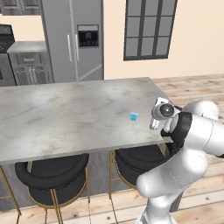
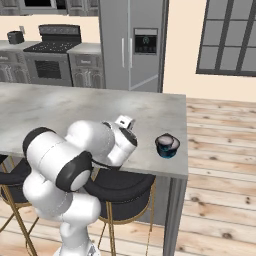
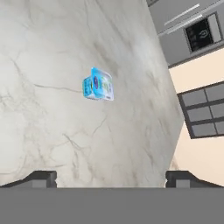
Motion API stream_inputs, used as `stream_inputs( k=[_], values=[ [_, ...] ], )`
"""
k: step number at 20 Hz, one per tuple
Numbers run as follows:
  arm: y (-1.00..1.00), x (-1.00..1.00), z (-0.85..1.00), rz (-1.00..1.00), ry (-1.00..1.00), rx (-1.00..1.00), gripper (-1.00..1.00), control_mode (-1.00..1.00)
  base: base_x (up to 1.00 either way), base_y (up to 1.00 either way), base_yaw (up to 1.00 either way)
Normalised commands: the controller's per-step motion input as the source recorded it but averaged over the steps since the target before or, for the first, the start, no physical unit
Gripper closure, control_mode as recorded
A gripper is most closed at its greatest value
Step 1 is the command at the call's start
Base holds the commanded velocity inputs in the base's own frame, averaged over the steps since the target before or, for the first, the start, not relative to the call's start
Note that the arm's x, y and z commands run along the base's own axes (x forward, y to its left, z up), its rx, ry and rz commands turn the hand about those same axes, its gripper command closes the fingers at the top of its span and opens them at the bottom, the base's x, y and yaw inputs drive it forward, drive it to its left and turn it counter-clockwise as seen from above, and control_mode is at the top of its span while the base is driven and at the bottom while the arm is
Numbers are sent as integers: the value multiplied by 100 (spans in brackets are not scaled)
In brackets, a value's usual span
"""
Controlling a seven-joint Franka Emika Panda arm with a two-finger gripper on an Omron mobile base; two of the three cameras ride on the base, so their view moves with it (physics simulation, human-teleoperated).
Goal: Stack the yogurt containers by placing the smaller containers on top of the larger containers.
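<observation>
— What is the counter (image 1: 65, 113) made of?
— It looks like pale grey marble with faint brown veins, smooth and softly matt right out to its edges.

— And the small blue box (image 1: 134, 116)?
— Opaque, with blue-and-white printed packaging, seen closer in the hand view (image 3: 98, 85).

— The dark cup (image 2: 167, 145) near the counter's right edge?
— Glossy, near-black, with a pale top that catches light.

— The stools (image 1: 52, 175)?
— Black padded seats, leather-like with a slight sheen, on thin brass-coloured metal legs.

— The rest?
— The fridge (image 2: 132, 45) is brushed grey metal. The floor (image 2: 220, 200) is light wood planks with knots. The arm (image 2: 75, 165) is glossy white plastic.
</observation>
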Motion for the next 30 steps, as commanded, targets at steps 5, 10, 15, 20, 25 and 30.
stream_inputs(
  k=[5,10,15,20,25,30],
  values=[
    [24,0,100,0,5,-6,-100,-100,0,0,0],
    [12,0,89,-1,21,1,-100,-100,0,0,0],
    [4,0,70,-2,34,11,-100,-100,0,0,0],
    [0,0,65,-3,34,11,-100,-100,0,0,0],
    [7,0,39,-7,35,4,-100,-100,0,0,0],
    [11,1,-29,-16,17,5,-100,-100,0,0,0]
  ],
)
